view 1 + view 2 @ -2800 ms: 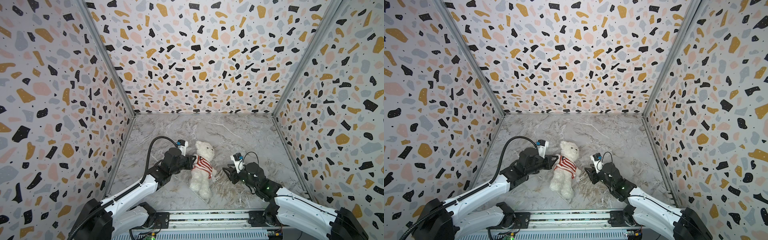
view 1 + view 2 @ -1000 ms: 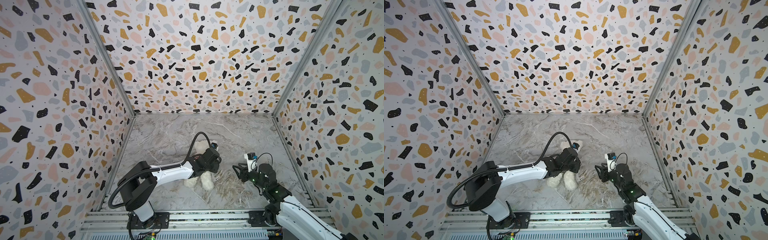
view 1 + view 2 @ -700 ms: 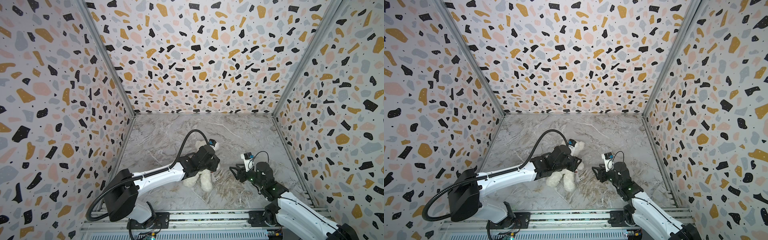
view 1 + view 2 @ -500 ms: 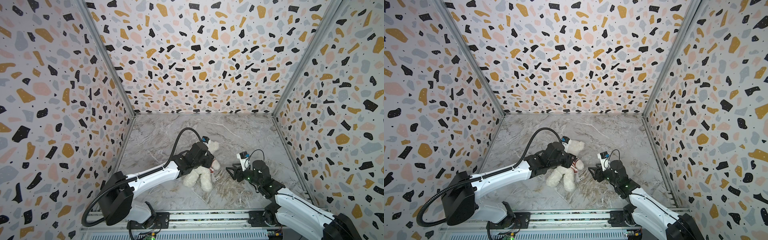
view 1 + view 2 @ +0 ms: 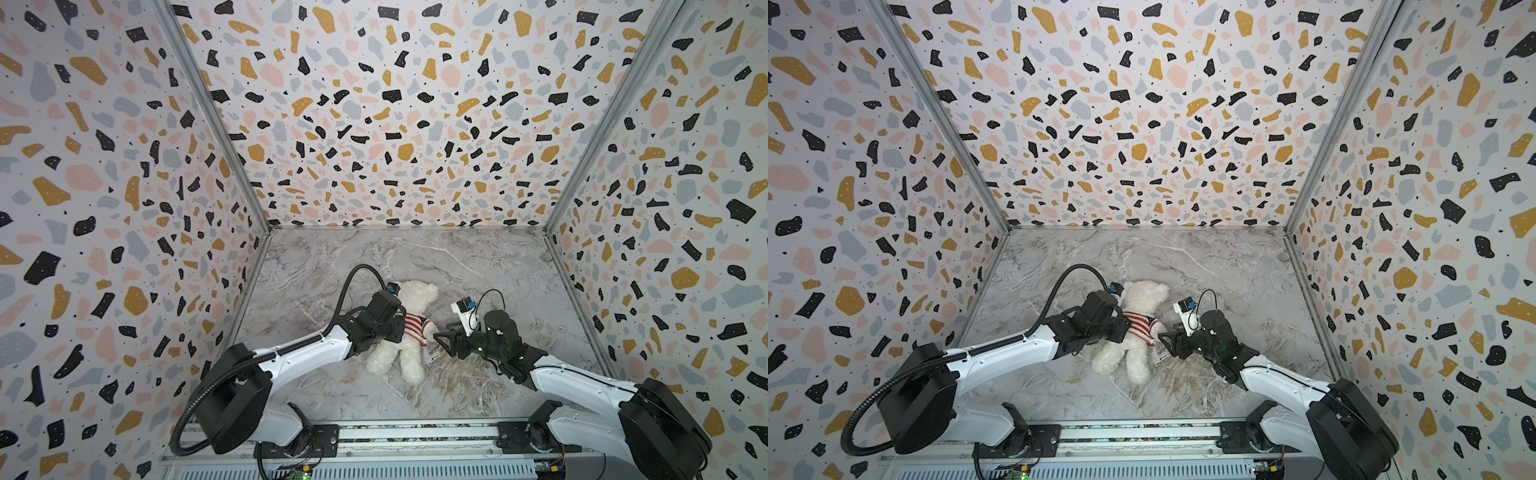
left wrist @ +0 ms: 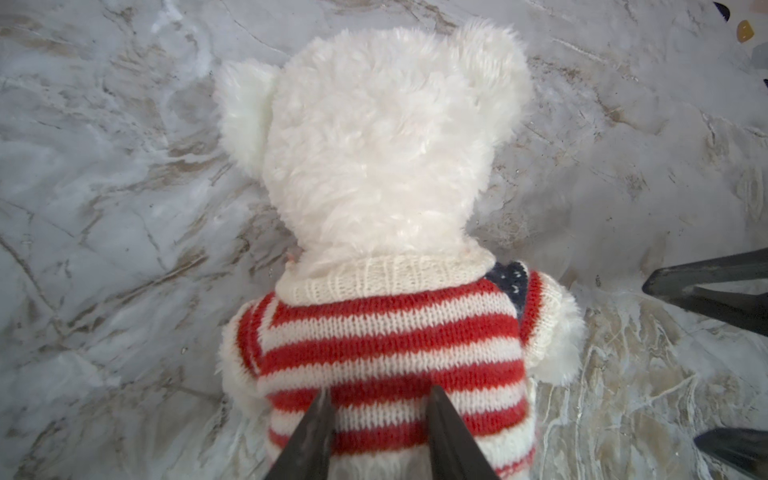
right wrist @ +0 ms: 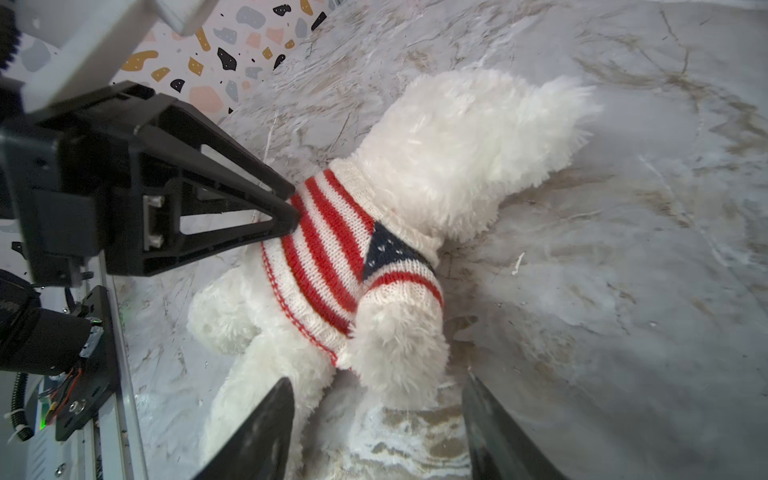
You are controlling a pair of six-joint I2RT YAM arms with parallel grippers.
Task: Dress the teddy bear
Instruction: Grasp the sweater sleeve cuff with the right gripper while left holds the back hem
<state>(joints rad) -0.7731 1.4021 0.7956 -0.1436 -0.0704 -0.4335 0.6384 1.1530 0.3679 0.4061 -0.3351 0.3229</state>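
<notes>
Between left gripper [image 6: 376, 392] and right gripper [image 7: 376, 380], both gaping, teddy bear [image 5: 413, 297] hides its face.

You have no text, brand, label or number to read in any view. The sweater [image 6: 386, 353] on the teddy bear [image 6: 386, 137] carries only red and white stripes and a navy patch with white dots, no lettering.

The teddy bear [image 6: 386, 137] is fluffy white plush, its pile long and soft. Its sweater [image 6: 386, 345] is matt knitted yarn, ribbed at the collar. The surface [image 6: 104, 249] under it looks smooth, faintly glossy and marble-patterned. My left gripper [image 6: 379, 392] and right gripper [image 7: 376, 380] are matt black plastic.
</notes>
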